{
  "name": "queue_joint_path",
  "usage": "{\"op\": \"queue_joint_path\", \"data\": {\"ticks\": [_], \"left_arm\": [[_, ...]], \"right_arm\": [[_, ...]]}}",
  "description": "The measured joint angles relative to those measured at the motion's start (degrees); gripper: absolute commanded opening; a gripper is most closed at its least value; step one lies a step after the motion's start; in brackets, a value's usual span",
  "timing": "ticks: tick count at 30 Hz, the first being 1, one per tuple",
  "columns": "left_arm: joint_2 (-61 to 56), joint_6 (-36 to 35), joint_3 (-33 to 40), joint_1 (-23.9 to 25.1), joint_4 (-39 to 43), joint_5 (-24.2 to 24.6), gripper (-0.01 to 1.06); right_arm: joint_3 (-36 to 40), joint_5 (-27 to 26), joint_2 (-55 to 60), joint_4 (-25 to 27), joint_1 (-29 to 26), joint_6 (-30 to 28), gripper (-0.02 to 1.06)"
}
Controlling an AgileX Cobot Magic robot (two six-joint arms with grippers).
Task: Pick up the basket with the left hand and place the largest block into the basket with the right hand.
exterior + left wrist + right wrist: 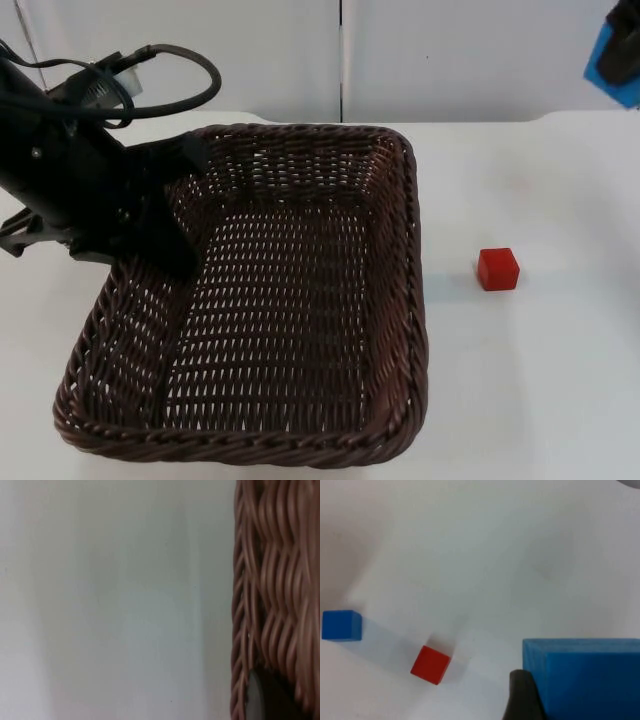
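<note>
Gripping wicker basket (300, 300) rim, left gripper (165, 215) jaws clamped to lift; right gripper (535, 690) jaws closed on large blue block (585, 677), raised for drop-in; red cube (498, 269) left on bench (540, 380).

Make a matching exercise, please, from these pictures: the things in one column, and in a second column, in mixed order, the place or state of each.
Things:
1. brown woven wicker basket
2. small red cube
3. large blue block
4. small blue cube

Places or states:
a. held in the right gripper, above the white table
b. gripped at its rim by the left gripper
c. lying on the table, apart from the red one
d. on the table beside the basket, on the right arm's side

Pairs: 1-b, 2-d, 3-a, 4-c
</note>
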Motion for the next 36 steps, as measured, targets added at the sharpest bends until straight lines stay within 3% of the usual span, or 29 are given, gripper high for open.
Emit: {"op": "queue_joint_path", "data": {"ticks": [12,19,26,36], "left_arm": [[0.00,0.00,0.00,0.00,0.00,0.00,0.00],[0.00,0.00,0.00,0.00,0.00,0.00,0.00],[0.00,0.00,0.00,0.00,0.00,0.00,0.00],[0.00,0.00,0.00,0.00,0.00,0.00,0.00]], "right_arm": [[0.00,3.00,-0.91,0.21,0.00,0.00,0.00],[0.00,5.50,-0.91,2.85,1.13,0.00,0.00],[0.00,6.37,-0.91,3.15,7.15,0.00,0.00],[0.00,6.61,-0.98,3.39,21.23,0.00,0.00]]}}
